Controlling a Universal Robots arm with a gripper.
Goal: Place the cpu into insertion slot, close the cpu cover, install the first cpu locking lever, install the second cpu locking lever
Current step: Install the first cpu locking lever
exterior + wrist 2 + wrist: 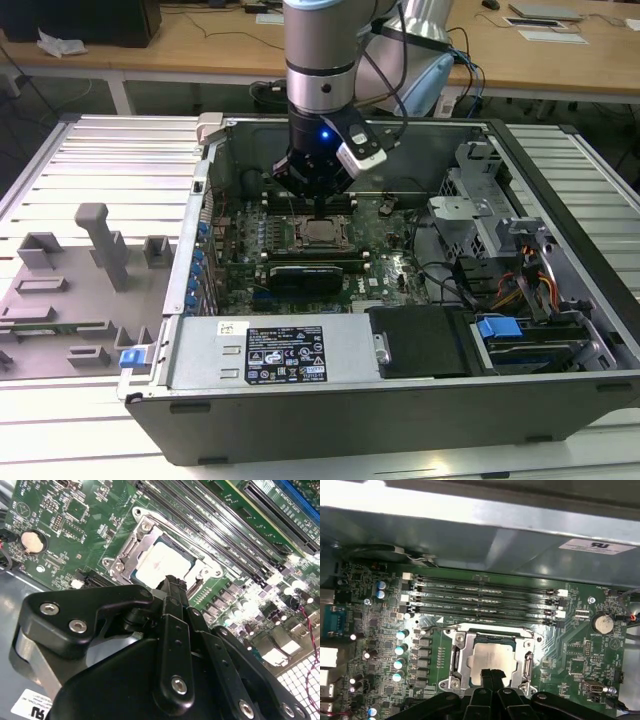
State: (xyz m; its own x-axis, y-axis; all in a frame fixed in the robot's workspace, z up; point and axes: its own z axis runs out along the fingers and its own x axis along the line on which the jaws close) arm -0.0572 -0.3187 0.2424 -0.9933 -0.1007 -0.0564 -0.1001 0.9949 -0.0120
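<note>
Well off to the exterior view's left of the pincer (318, 205), a grey parts tray (60, 325) is lying outside the open computer case (400, 425), apart from the work. Farther rightward, the arm is reaching straight down into the case. The pincer is hanging over the motherboard (390, 250), with its tips right above the insertion slot (118, 566).

The cpu (492, 657) is sitting in that slot, directly beneath and just ahead of the fingertips (487, 676), with its pale metal top showing. The cpu cover (458, 655) appears to be lying flat around the chip, framing it through its window. In both wrist views the fingers are pressing together, clenched on nothing that I can make out. Their tips are hovering at the chip's near edge, and whether they are touching it I cannot tell. Farther to the exterior view's right of the pincer, the drive bays (520, 290) are standing well clear.

Judging from this, the placing is looking done and the work is sitting at the cover-and-lever stage. Whether either locking lever is latched I cannot tell. The move from here is calling for a small, steady push, with the closed tips kept on the metal frame or lever wire. They should be staying off the chip's top and clear of the memory slots (480, 597) just beyond the slot.
</note>
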